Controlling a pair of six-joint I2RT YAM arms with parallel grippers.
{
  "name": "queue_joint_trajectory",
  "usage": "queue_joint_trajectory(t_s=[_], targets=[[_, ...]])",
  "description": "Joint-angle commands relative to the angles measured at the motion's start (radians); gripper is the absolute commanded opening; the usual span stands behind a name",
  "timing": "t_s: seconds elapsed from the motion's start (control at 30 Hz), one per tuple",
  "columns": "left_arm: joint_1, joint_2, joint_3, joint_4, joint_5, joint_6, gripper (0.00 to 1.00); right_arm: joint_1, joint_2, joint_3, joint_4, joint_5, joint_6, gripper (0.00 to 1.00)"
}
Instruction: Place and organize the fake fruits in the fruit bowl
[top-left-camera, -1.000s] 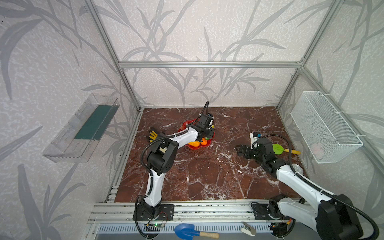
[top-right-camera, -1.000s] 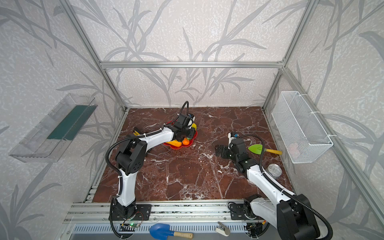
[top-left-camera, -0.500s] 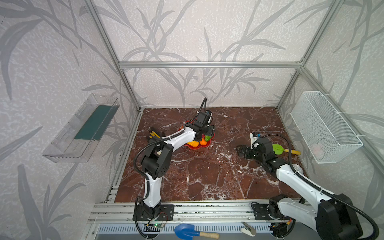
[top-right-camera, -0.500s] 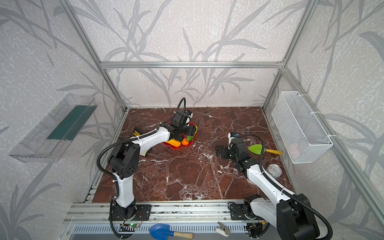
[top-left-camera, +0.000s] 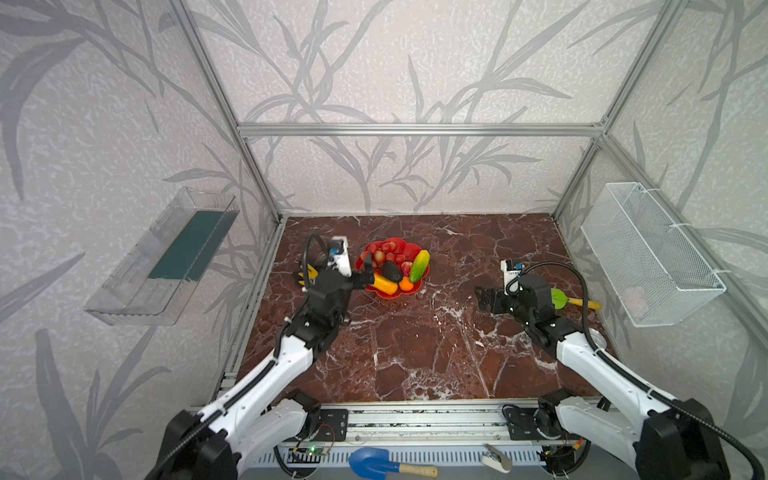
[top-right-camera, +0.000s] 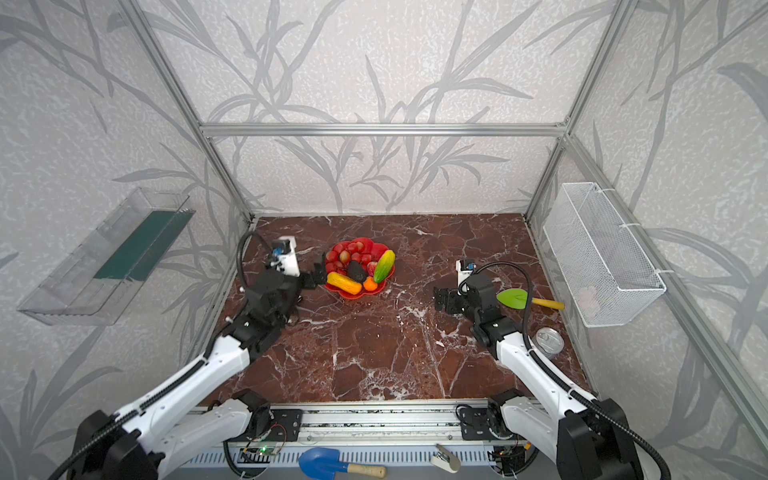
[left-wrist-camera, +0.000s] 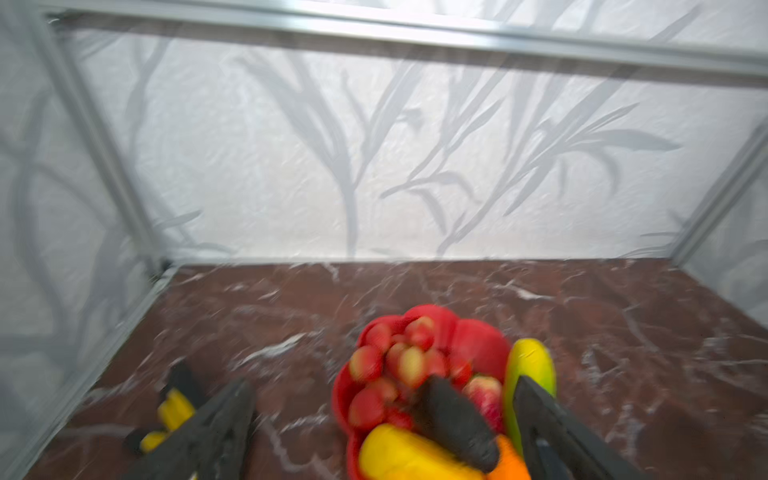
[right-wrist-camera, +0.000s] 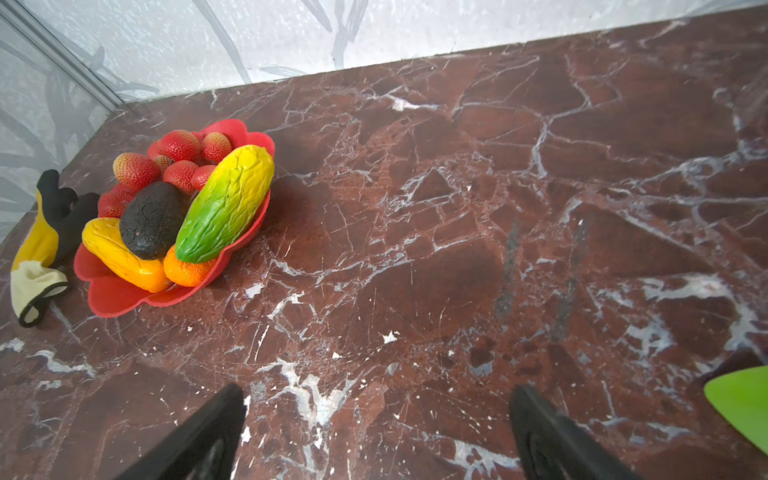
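Open floor beside fruit bowl

The fruit bowl sits left of centre on the table, toward the back wall.
In it the cherry bunch fills the back, the avocado lies in the middle, the oblong fruit at the front left, the orange at the front, and the mango along the right rim, its near end over the orange. The apple sits between avocado and mango (mostly hidden). The glove lies just left of the bowl. The left gripper hangs at the bowl's left edge. The right gripper is well apart to the right, with the trowel to its right and the can nearer the front.
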Motion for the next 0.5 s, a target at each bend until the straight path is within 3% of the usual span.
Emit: queue_joint_trajectory(t_s=[0.0, 0.07, 0.2, 0.3, 0.4, 0.47], targets=[[0.064, -0.098, -0.161, 0.065, -0.177, 0.016, 0.99, -0.004, -0.023, -0.056, 0.097, 0.107, -0.119, 0.99], [0.156, -0.112, -0.244, 0.107, -0.165, 0.012, 1.0, -0.004, -0.024, -0.098, 0.176, 0.2, -0.151, 0.99], [0.329, -0.039, -0.305, 0.188, -0.039, -0.042, 1.0, -0.009, 0.016, -0.142, 0.329, 0.323, -0.261, 0.99], [0.408, 0.089, -0.325, 0.337, 0.055, -0.027, 1.0, -0.022, 0.153, -0.197, 0.557, 0.394, -0.317, 0.99], [0.486, 0.283, -0.262, 0.402, 0.158, -0.041, 1.0, -0.053, 0.338, -0.214, 0.83, 0.348, -0.345, 0.99], [0.513, 0.341, -0.214, 0.4, 0.212, -0.059, 1.0, -0.057, 0.426, -0.188, 0.916, 0.33, -0.41, 0.99]])
